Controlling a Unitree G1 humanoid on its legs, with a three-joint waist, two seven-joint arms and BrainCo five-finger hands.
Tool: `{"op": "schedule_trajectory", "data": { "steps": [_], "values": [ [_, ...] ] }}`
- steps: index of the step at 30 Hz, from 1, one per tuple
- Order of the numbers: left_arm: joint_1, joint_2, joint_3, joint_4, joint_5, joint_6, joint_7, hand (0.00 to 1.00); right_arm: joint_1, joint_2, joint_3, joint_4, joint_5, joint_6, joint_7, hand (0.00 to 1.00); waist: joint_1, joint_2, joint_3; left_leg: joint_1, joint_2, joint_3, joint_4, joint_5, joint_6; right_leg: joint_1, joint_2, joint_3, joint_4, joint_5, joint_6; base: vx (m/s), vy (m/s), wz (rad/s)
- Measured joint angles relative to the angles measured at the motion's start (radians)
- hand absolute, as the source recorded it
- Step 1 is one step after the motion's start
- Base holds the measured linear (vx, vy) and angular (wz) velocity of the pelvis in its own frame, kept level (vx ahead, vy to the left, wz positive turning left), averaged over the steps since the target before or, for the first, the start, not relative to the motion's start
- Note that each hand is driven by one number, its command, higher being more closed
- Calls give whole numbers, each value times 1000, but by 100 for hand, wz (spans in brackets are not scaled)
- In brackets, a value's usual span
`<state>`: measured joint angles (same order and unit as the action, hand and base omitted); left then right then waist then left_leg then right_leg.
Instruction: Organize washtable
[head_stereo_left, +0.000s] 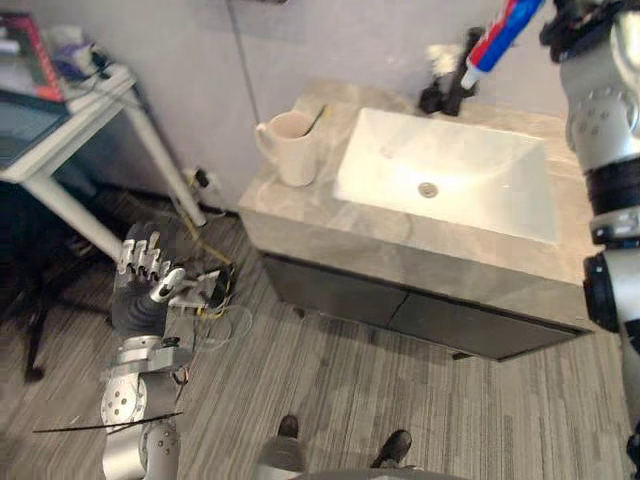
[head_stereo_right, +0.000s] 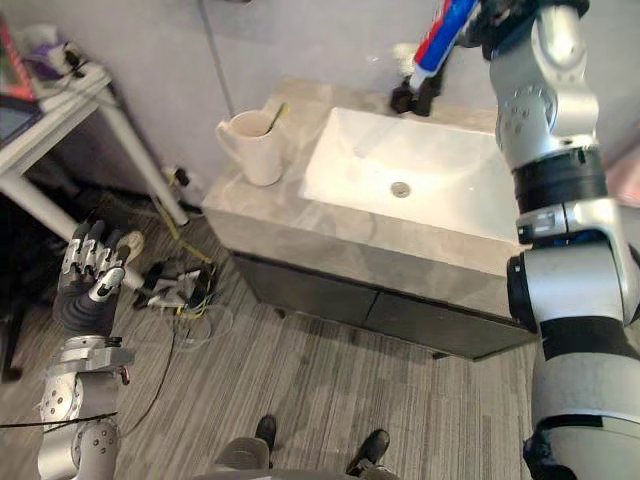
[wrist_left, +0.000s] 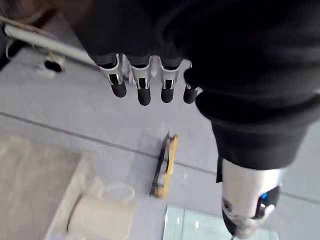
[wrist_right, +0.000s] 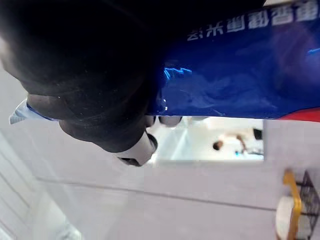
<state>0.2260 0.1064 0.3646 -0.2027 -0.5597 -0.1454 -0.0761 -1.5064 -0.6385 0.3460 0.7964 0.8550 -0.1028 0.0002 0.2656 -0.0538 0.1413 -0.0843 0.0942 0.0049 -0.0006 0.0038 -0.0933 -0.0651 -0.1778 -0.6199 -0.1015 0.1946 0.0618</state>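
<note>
A mug (head_stereo_left: 292, 148) stands left of the sink (head_stereo_left: 480, 165), black tap (head_stereo_left: 448, 88) behind it. Above the tap, the right hand (head_stereo_right: 503, 17) clasps a toothpaste tube (head_stereo_left: 497, 35) — the left hand (head_stereo_left: 143, 288) hangs low, fingers loosely spread.

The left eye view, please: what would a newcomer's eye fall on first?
The red, white and blue toothpaste tube, gripped high in the right hand, by the black faucet behind the white basin. Next, the cream mug on the counter left of the basin, and the open left hand low over the floor.
</note>
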Motion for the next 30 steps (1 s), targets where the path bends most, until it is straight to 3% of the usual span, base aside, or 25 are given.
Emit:
{"op": "schedule_trajectory", "data": {
  "steps": [4,7,12,20,30],
  "values": [
    [2,-39,-6,67,-19,5,18,0,-67,79,21,25,-18,1,-22,100,23,-23,20,-27,-2,-30,1,3,2,-8,-3,-21,0,0,0,47,30,24],
    [23,-98,-13,81,-20,7,21,0,-80,164,20,22,-27,1,-26,100,26,-23,21,-39,-4,-48,0,4,3,-7,-10,-45,0,-1,1,40,18,17],
    [37,-120,-56,113,-20,11,37,0,-80,239,16,12,-43,1,-59,100,33,-23,22,-61,-7,-78,-1,9,3,-7,-20,-86,-4,-5,6,21,15,21],
    [42,-166,-89,158,-19,26,44,0,-80,263,-46,-54,-44,-8,-107,100,46,-24,29,-86,-4,-101,-2,15,-6,-12,-16,-135,-3,-31,19,8,-14,11],
    [40,-166,-86,206,-20,28,59,0,-91,278,-68,-78,-62,-11,-133,100,47,-25,29,-93,-3,-107,-6,16,-7,-15,-16,-147,-3,-31,20,7,3,3]
  ]
}}
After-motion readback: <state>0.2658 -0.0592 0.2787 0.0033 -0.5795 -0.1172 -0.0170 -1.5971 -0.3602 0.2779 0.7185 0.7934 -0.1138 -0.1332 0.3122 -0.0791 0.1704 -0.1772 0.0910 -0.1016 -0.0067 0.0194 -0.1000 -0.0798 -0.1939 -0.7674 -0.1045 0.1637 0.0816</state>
